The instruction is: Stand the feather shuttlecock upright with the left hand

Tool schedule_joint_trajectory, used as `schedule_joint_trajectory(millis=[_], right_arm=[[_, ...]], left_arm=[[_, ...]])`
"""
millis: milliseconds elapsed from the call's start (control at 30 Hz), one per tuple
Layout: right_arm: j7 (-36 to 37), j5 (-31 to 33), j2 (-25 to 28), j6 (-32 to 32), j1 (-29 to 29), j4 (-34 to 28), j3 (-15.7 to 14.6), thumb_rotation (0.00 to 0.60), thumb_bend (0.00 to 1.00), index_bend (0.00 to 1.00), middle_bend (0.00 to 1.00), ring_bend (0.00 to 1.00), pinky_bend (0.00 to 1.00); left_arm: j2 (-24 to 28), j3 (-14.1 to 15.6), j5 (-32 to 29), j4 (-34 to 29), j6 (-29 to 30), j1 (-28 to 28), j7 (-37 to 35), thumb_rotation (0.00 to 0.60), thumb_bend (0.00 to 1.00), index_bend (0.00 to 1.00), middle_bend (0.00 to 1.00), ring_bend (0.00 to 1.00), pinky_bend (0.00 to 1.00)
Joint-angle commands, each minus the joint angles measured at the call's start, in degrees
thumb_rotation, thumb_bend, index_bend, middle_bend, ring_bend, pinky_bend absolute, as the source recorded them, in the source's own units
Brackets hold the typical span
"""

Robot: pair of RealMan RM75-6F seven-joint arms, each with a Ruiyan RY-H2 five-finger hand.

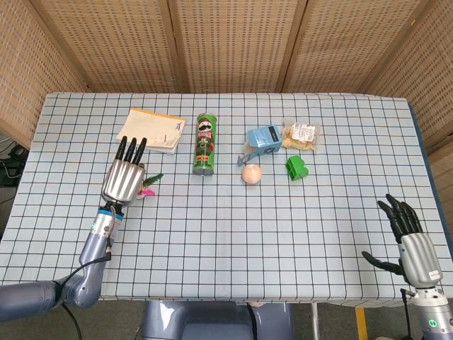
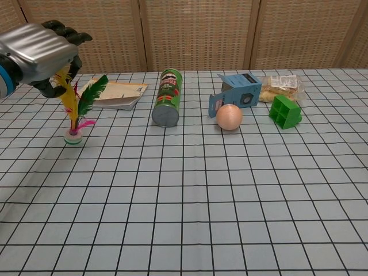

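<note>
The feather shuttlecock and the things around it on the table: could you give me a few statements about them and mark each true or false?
1. The feather shuttlecock stands upright with its base on the table. True.
2. The left hand holds its feathers from above. True.
3. The green chips can is standing upright. False: it lies on its side.
4. The right hand holds the peach ball. False: it holds nothing, its fingers apart near the table's edge.
5. The booklet lies behind the shuttlecock. True.
</note>
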Motion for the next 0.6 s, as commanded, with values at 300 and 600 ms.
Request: schedule_joint_trajectory(millis=[300, 600], right_arm=[[0.93, 0.1, 0.28, 0.08, -0.1, 0.02, 0.01, 0.6, 0.06, 0.11, 0.0, 0.0, 0.01], [1.21, 0.14, 0.28, 0.06, -0.15, 0.28, -0.02, 0.6, 0.06, 0.11, 0.0, 0.0, 0.01]], left_arm=[[-1.35, 3.4, 5.6, 1.17, 1.82, 0.01, 2.81, 0.6, 0.61, 0.73, 0.0, 0.0, 0.0], [-1.73, 3.21, 6.59, 1.59, 1.45, 0.33, 2.6, 0.6, 0.61, 0.73, 0.0, 0.0, 0.0]])
